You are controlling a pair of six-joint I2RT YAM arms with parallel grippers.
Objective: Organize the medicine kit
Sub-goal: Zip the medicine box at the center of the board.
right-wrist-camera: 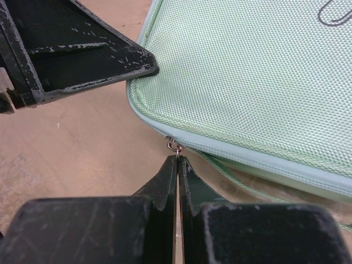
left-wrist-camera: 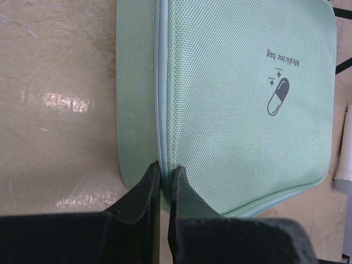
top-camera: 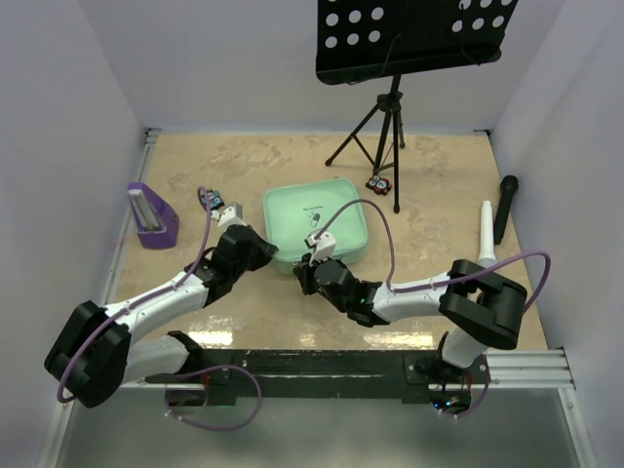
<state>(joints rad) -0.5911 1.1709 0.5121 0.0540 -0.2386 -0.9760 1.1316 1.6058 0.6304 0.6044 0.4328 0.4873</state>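
Kit (top-camera: 316,226) sits centre tabletop (top-camera: 244,166), lid closed; looks soft, light, floppy. Your left end effector (left-wrist-camera: 164,173) pinches its 8 o'clock corner. The right end effector (right-wrist-camera: 177,159) is clenched at the zip pull (right-wrist-camera: 174,146), 6 o'clock. Take hold there.

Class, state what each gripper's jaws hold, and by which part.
Left gripper pinches the medicine kit by its corner zipper seam; right gripper appears shut on the zipper pull.

White walls (top-camera: 68,117), beige tabletop (top-camera: 263,161) — mottled
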